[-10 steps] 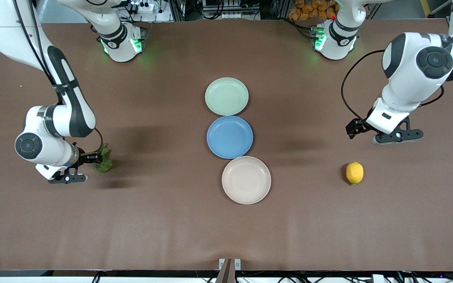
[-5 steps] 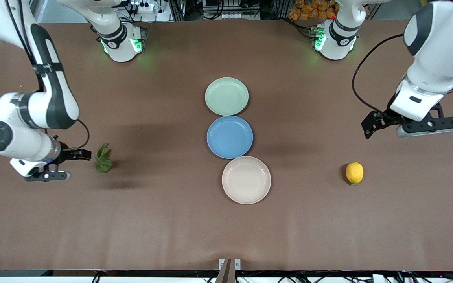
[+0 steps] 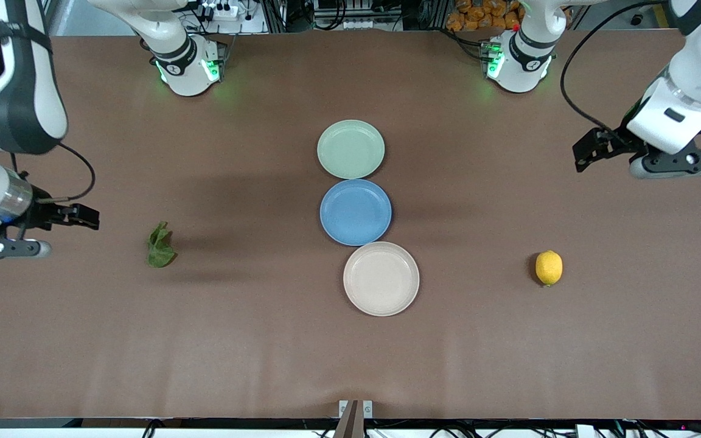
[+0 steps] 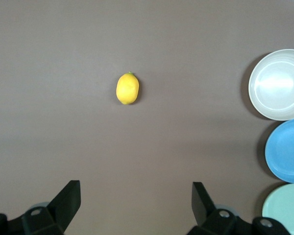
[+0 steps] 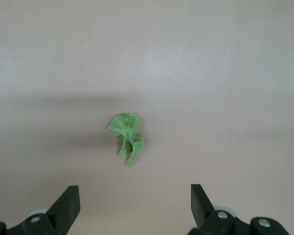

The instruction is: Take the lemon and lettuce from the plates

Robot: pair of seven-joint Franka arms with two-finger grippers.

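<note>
My right gripper [image 3: 86,217] hung with fingers apart above the table's right-arm end, near the lettuce [image 3: 159,246] lying on the bare table [image 3: 265,353]. My left gripper [image 3: 594,149] was likewise spread and empty, over the left-arm end, the lemon [image 3: 549,267] on the cloth. The mint plate [image 3: 350,149] and beige plate [image 3: 381,278] sat empty, so I judged the picking done; only parking the arms remained. Both arms were rising.
</note>
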